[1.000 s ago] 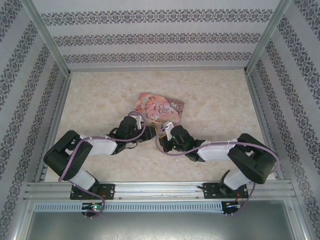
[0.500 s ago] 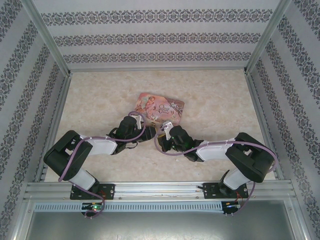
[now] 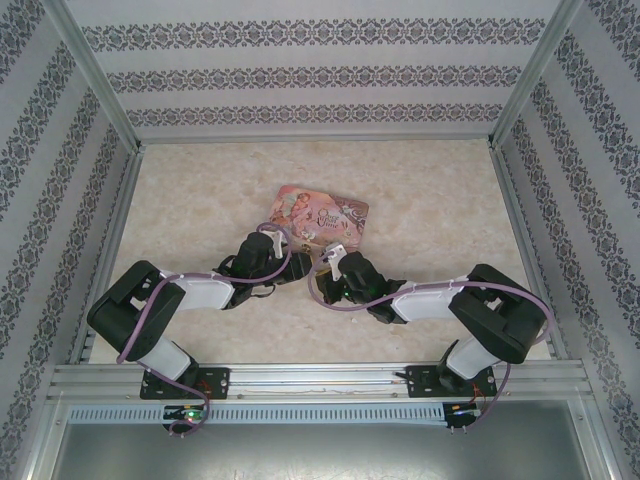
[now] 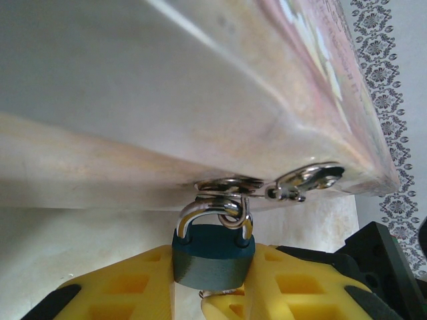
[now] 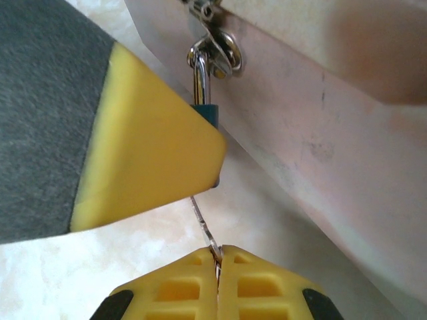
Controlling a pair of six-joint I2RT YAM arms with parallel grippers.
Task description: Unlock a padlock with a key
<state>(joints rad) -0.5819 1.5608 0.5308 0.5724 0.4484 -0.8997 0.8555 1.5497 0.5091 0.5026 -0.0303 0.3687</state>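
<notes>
The small blue padlock (image 4: 213, 257) hangs by its silver shackle (image 4: 197, 212) from a ring on the pink tin's (image 4: 200, 100) latch. My left gripper (image 4: 212, 283) is shut on the padlock body, with a yellow finger on each side. In the right wrist view my right gripper (image 5: 217, 259) is shut on the thin key (image 5: 203, 225). The key's blade slants up toward the underside of the padlock (image 5: 207, 112), and its tip is hidden behind the left gripper's yellow finger (image 5: 147, 160). From above, both grippers meet at the tin's (image 3: 320, 213) near edge.
The pink tin lies in the middle of the beige table (image 3: 430, 190), which patterned walls and metal rails close in. A silver clasp (image 4: 307, 181) sticks out beside the latch ring. Both forearms lie low across the table's near half.
The right wrist has shifted slightly left toward the left gripper. The left arm and the tin have not moved.
</notes>
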